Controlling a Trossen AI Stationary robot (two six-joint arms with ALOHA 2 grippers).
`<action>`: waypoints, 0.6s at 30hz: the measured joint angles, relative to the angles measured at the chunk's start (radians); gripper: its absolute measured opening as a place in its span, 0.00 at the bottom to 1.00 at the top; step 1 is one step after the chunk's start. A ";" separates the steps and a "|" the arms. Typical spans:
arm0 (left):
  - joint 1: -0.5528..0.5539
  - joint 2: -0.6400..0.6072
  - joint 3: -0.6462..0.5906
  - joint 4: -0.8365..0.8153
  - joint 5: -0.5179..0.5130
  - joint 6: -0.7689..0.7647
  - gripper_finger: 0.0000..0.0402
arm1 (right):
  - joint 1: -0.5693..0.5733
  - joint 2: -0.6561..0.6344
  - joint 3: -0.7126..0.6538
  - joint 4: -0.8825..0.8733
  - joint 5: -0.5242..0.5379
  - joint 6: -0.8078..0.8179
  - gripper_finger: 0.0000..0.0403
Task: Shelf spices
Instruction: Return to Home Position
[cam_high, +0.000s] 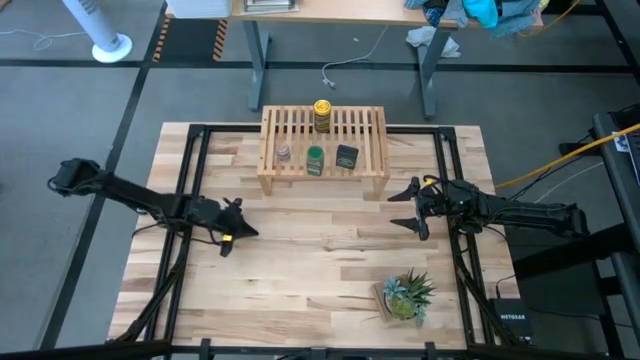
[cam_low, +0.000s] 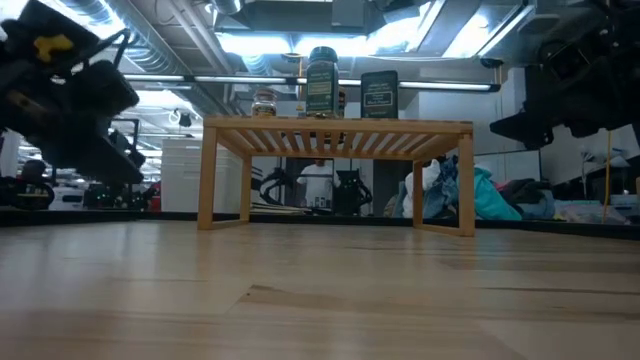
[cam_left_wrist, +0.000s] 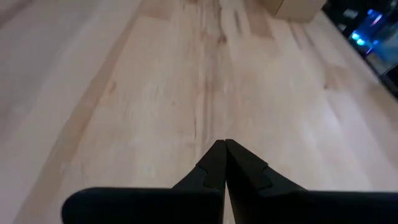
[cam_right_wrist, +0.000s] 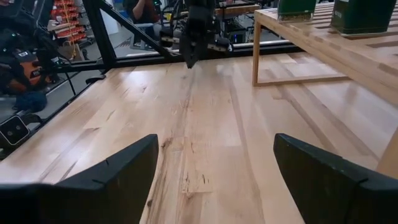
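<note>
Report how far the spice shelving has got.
Done: the yellow-lidded jar, grey-topped jar, green-lidded jar and black tin all stand on the shelf. In hand: nothing; the left hand is shut and empty, the right hand open and empty, both over bare tabletop, apart from the shelf. Left: apparently only the return to rest.

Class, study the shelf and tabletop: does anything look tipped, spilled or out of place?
Nothing stands out. The yellow-lidded jar, green-lidded jar, grey-topped jar and black tin all stand upright on the shelf; nothing has spilled.
</note>
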 joint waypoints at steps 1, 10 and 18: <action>0.000 -0.034 0.000 -0.019 0.000 0.000 0.00 | 0.000 0.000 0.000 -0.001 0.005 0.000 0.81; 0.000 -0.366 0.000 -0.222 0.000 0.000 0.00 | 0.000 0.000 0.000 -0.015 0.120 0.020 0.81; 0.000 -0.578 0.000 -0.282 0.000 0.000 0.00 | 0.000 0.000 0.000 0.005 -0.009 0.004 0.81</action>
